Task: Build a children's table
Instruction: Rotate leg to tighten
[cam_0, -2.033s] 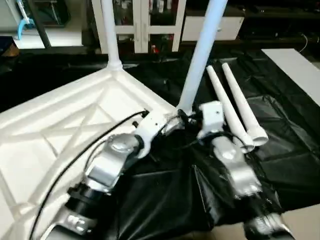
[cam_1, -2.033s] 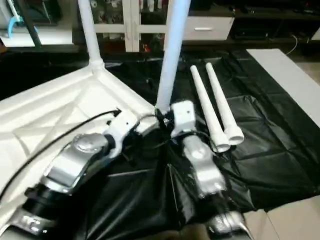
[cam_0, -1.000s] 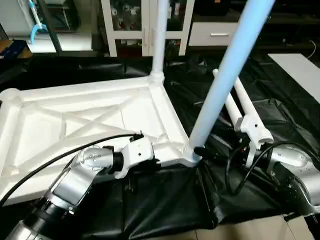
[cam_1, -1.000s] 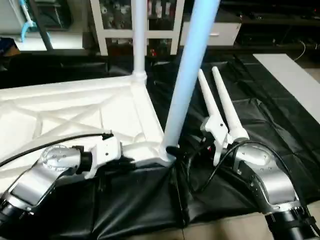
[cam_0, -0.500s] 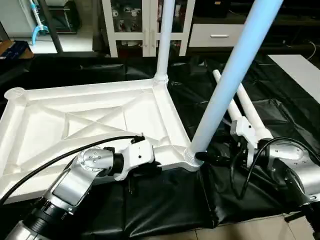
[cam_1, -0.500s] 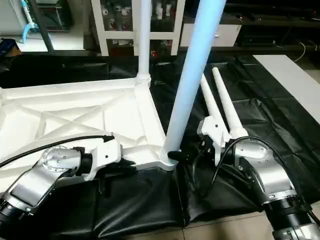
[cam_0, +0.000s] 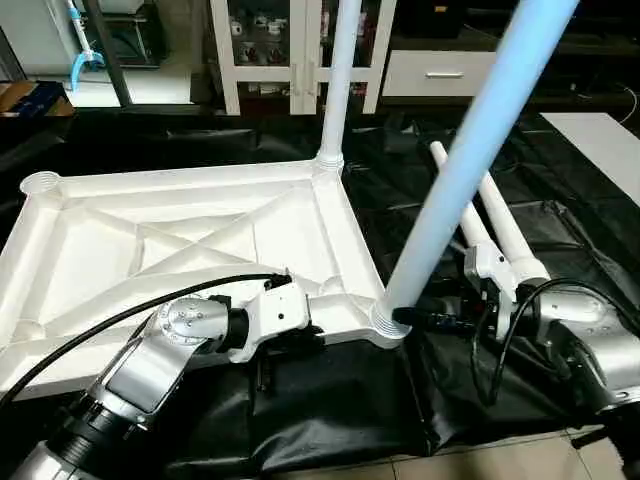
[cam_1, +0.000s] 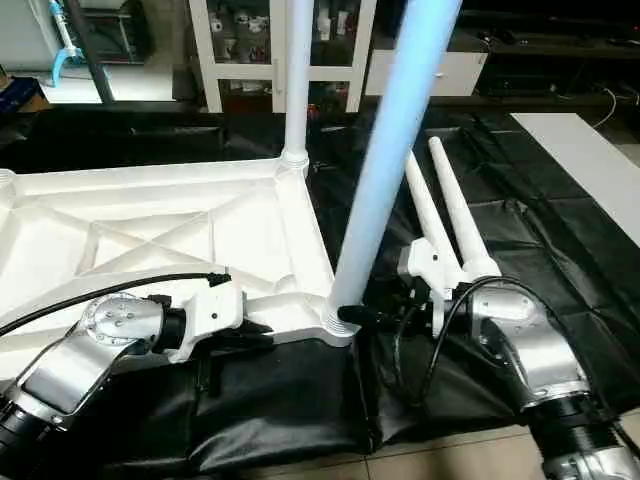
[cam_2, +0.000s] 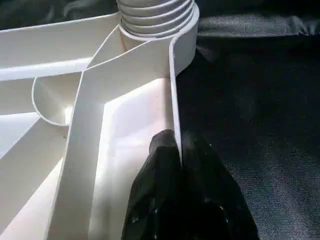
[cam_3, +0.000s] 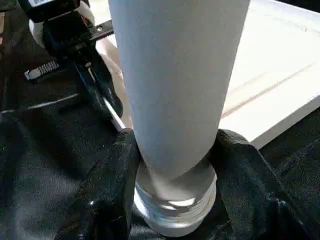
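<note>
The two head cameras look forward and down, from a little apart, and both see the upturned table top (cam_0: 180, 235) on the black sheet (cam_1: 560, 230). The left wrist camera sits very close behind the left gripper (cam_2: 181, 150). The right wrist camera looks closely past the right gripper (cam_3: 175, 175) at the near leg (cam_3: 177, 85).

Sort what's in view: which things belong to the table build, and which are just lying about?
Part of the job:
- table top, underside up, rim pinched by the left tool
- near leg, its base clasped by the right tool
- far leg, standing in its socket
- two loose legs on the black sheet

Lying about:
- white flat board
- glass-door cabinet
</note>
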